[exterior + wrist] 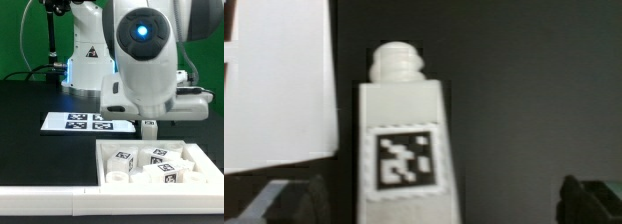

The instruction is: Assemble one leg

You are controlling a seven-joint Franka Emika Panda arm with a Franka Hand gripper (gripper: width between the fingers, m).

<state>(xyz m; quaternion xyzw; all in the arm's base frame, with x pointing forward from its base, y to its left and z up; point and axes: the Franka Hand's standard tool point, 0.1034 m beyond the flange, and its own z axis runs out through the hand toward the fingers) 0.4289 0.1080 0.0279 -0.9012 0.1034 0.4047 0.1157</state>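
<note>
**Exterior view, from its left to its right.** The marker board (85, 122) lies flat on the black tabletop (30, 110), toward the far edge. Next comes the Panda arm (145, 50), which fills the middle of the view, its gripper (148, 118) pointing down at the table. The leg (148, 128) sits directly beneath the gripper. It shows as a small white block over the bare tabletop, between the marker board and the far wall of the white walled tray (120, 144). Whether its lower end touches the table cannot be told here. The tray occupies the near corner on the exterior view's right and holds several loose white tagged parts (125, 157). A white rail (50, 203) runs along the near edge of the tabletop.

**Wrist view.** The leg (402, 130) lies lengthwise along the middle of the picture. Its square black-and-white tag (402, 158) faces the camera, and a rounded knob (397, 60) forms the end away from the gripper (438, 200). The two dark fingertips (278, 200) stand wide apart on either side of the leg, with black tabletop visible between the block and the farther one, so the claw is spread and not clamped. A pale white surface (278, 90) lies beside the leg, and it is too blurred to identify.
</note>
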